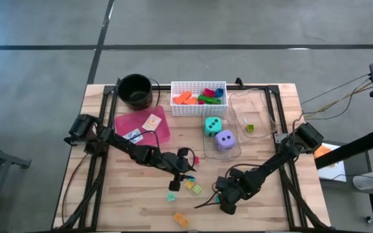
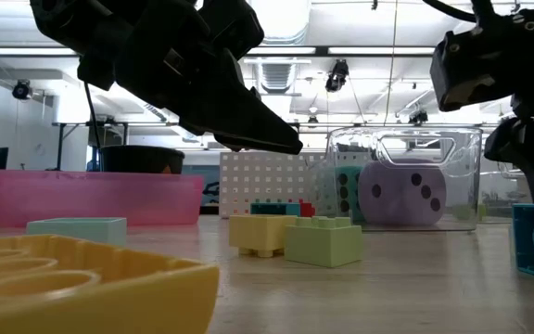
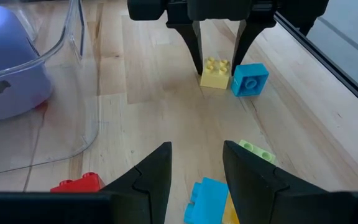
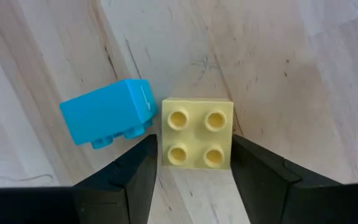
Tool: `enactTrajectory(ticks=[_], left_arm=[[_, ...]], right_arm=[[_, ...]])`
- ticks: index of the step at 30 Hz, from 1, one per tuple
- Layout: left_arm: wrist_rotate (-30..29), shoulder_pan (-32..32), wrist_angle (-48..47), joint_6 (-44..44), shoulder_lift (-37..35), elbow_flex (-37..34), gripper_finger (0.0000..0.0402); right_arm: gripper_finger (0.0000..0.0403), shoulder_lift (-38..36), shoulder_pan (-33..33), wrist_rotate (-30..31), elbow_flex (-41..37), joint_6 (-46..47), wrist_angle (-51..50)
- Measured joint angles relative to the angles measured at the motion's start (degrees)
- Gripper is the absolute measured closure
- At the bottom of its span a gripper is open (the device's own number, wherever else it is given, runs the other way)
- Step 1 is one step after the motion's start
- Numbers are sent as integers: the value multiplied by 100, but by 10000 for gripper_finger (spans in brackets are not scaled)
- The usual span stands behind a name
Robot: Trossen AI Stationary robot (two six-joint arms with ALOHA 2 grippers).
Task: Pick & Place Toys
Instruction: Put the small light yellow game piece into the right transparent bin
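On a pale wooden surface (image 1: 141, 207) in a strip-lit workshop, the right pincer (image 4: 191, 174), spread, straddles a yellow block (image 4: 197, 132) beside a blue block (image 4: 107, 114). The left pincer (image 3: 196, 168), also spread, hovers, apparently empty, over scattered toys near centre.

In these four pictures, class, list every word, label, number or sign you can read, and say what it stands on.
None can be read.
Small cards on the pink tray: print too small to read.
Teal die and purple die: black dots only, no numerals.
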Motion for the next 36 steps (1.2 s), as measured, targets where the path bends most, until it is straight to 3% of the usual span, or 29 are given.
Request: enactTrajectory(ticks=[36], left_arm=[[0, 0, 0, 0, 0, 0, 252]], right_arm=[[205, 11, -22, -46, -1, -186, -64]])
